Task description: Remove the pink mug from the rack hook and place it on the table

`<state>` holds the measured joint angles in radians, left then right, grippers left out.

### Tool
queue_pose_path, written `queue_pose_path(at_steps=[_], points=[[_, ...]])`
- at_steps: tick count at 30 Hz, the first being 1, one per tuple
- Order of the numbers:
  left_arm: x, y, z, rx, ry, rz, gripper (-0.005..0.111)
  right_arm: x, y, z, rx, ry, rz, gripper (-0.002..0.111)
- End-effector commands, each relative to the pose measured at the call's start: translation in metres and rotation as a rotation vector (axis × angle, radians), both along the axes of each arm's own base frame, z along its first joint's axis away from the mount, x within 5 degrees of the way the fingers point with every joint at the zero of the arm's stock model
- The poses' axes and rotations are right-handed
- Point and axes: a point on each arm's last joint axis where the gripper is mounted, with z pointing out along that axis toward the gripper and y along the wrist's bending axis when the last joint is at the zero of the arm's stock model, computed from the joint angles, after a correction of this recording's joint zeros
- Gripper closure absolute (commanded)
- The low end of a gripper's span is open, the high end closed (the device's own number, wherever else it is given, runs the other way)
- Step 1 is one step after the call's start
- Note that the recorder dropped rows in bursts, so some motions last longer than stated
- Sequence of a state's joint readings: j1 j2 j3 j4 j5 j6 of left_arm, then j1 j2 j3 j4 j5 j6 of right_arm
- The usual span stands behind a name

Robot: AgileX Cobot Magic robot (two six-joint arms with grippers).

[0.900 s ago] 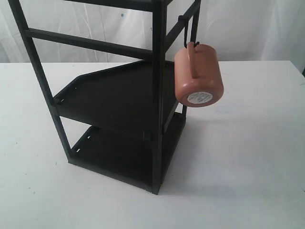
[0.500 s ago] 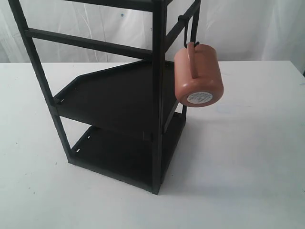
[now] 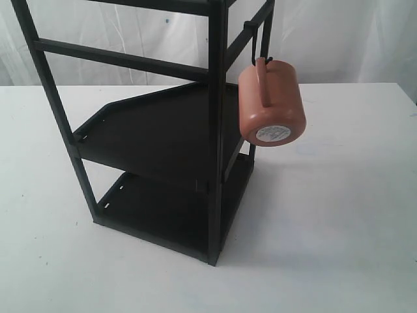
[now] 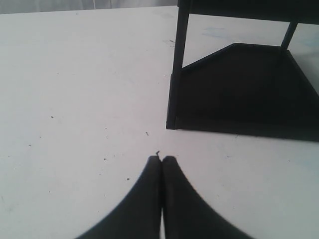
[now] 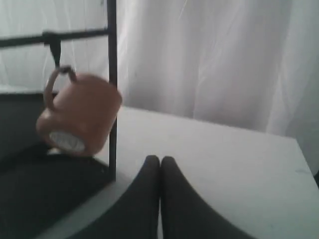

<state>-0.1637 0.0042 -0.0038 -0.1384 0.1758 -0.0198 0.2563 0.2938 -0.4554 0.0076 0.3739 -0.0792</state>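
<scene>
exterior view: a tall black metal rack of square bars with two flat shelves (image 3: 216, 130) fills the left and centre of the frame, standing on the broad, plain white matte table (image 3: 339, 215). a small salmon-pink cylindrical mug (image 3: 272, 104) hangs right of centre in the upper half, just outside the rack's right side. its loop handle is caught on a short, thin black metal hook (image 3: 265, 42) that drops from an upper bar. the mug is tilted, its round white base sticker facing down and toward the camera, clear of the tabletop.

left wrist view: the left gripper (image 4: 162, 159) has its two dark fingers pressed together with nothing between them, over bare table. the rack's lower shelf and a corner post stand beyond it, apart from the tips.

right wrist view: the right gripper (image 5: 160, 159) is also pressed together and holds nothing. the mug, blurred, hangs on the hook beside a thin upright rack bar, well apart from the tips, with a white curtain (image 5: 209, 59) behind.
</scene>
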Motion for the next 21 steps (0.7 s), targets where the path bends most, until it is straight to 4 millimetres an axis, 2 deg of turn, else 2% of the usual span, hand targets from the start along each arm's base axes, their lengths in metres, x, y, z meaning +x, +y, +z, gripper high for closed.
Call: queue_pose_path(at_steps=[1,4,6,7,9,10,12,14,21], points=[[0.000,0.000,-0.001,-0.005,-0.002,0.003,0.107,0.016,0.014,-0.001,-0.213,0.234,0.154,0.108],[0.000,0.000,-0.001,-0.005,-0.002,0.003,0.107,0.028,0.030,-0.001,-0.165,0.295,0.282,0.105],[0.000,0.000,-0.001,-0.005,-0.002,0.003,0.107,0.033,0.039,-0.002,-0.134,0.296,0.355,0.092],[0.000,0.000,-0.001,-0.005,-0.002,0.003,0.107,0.038,0.044,-0.001,-0.111,0.281,0.395,0.080],[0.000,0.000,-0.001,-0.005,-0.002,0.003,0.107,0.044,0.055,0.002,-0.057,0.248,0.487,0.064],[0.000,0.000,-0.001,-0.005,-0.002,0.003,0.107,0.046,0.058,0.003,-0.048,0.228,0.516,0.061],[0.000,0.000,-0.001,-0.005,-0.002,0.003,0.107,0.057,0.065,0.005,0.005,0.186,0.553,0.060],[0.000,0.000,-0.001,-0.005,-0.002,0.003,0.107,0.074,0.065,0.002,0.005,0.169,0.498,0.060],[0.000,0.000,-0.001,-0.005,-0.002,0.003,0.107,0.100,0.078,0.009,-0.062,0.175,0.554,0.060]])
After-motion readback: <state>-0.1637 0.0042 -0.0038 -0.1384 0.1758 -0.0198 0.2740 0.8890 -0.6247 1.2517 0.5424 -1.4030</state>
